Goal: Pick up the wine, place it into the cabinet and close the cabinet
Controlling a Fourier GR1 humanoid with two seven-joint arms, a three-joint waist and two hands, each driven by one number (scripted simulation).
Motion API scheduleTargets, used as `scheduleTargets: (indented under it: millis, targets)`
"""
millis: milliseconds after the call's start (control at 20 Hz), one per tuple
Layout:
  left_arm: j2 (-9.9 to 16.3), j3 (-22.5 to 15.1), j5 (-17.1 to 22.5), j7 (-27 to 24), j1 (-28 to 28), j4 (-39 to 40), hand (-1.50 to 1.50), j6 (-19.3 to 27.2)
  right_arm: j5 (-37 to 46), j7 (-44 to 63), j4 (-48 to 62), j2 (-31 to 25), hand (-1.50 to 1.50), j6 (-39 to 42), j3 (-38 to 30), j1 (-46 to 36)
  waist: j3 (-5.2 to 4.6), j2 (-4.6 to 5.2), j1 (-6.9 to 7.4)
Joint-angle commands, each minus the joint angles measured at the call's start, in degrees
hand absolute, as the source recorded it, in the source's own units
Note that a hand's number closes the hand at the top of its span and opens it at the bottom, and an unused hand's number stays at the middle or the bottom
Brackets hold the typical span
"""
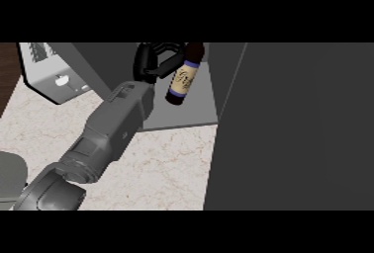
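Observation:
The wine bottle [182,79] is dark with a cream label between two blue bands. It stands upright on the grey floor of the open cabinet [182,117] at the top middle. My left hand [155,59] reaches in from the lower left, its fingers beside the bottle, to its left. The cabinet's dark door [292,123] stands open and fills the right side of the view. My right hand does not show.
A white appliance [55,74] stands at the top left beside the cabinet. The marble counter [168,168] spreads below the cabinet. A grey rounded shape [9,178] sits at the left edge.

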Motion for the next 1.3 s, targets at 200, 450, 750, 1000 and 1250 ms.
scheduleTargets:
  millis: [200,450,750,1000,1250]
  targets:
    - [-1.2,1.4,0.9,1.1,-1.5,-0.6,-1.5,-7.1,-4.2,5.2,-12.6,-3.1,-1.5,0.4,-2.4,5.0,0.07,-0.7,1.8]
    - [-2.3,1.6,1.0,1.7,-0.5,-1.7,-1.5,-8.5,-2.2,4.6,-13.5,-2.8,-1.5,-0.7,-1.1,7.2,0.09,-1.31,2.96]
    - [-3.1,-1.2,2.8,3.5,0.8,-5.8,-1.5,-5.8,-0.6,6.8,-14.0,-2.2,-1.5,-2.2,0.2,6.5,0.08,-1.76,3.1]
    - [-3.1,-4.0,5.4,4.4,6.0,-12.7,-1.5,-9.4,-2.9,4.7,-14.1,-3.9,-1.5,-1.3,-3.0,8.5,0.14,-2.26,4.01]
    - [-3.1,-9.3,8.4,4.5,14.0,-20.5,-1.5,-11.6,-1.2,5.5,-13.5,-3.1,-1.5,-2.5,-2.0,7.8,0.09,-2.33,4.65]
